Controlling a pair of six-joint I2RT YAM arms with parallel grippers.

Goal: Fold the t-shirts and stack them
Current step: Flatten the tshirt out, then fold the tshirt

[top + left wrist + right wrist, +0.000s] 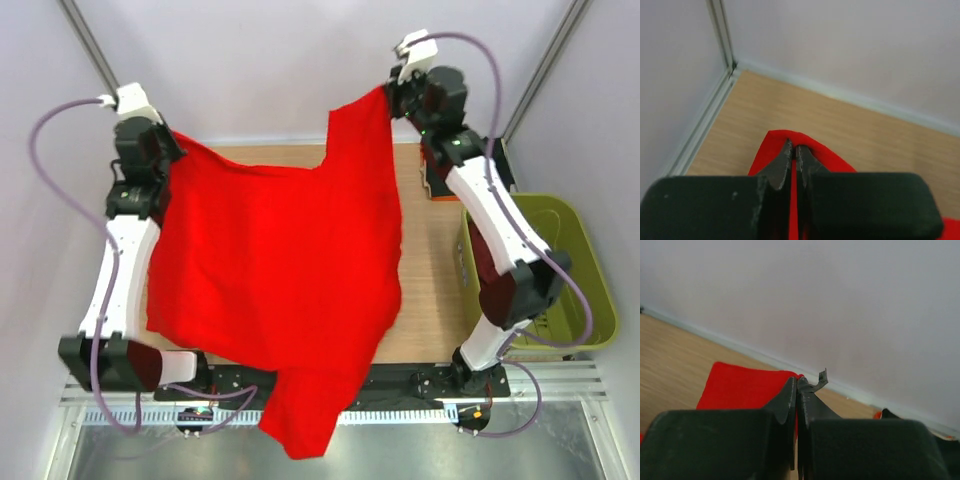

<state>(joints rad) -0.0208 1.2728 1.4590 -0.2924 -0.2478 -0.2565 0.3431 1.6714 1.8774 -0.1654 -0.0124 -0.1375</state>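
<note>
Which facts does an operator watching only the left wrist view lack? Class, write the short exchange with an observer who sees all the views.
Operator: My left claw pinches the red t-shirt. Does the other arm hold it too?
Observer: Yes, the right claw is shut on another edge of it.
Operator: Where is the rest of the shirt?
Observer: It spreads over the table, and its lower end drapes past the near edge.
</note>
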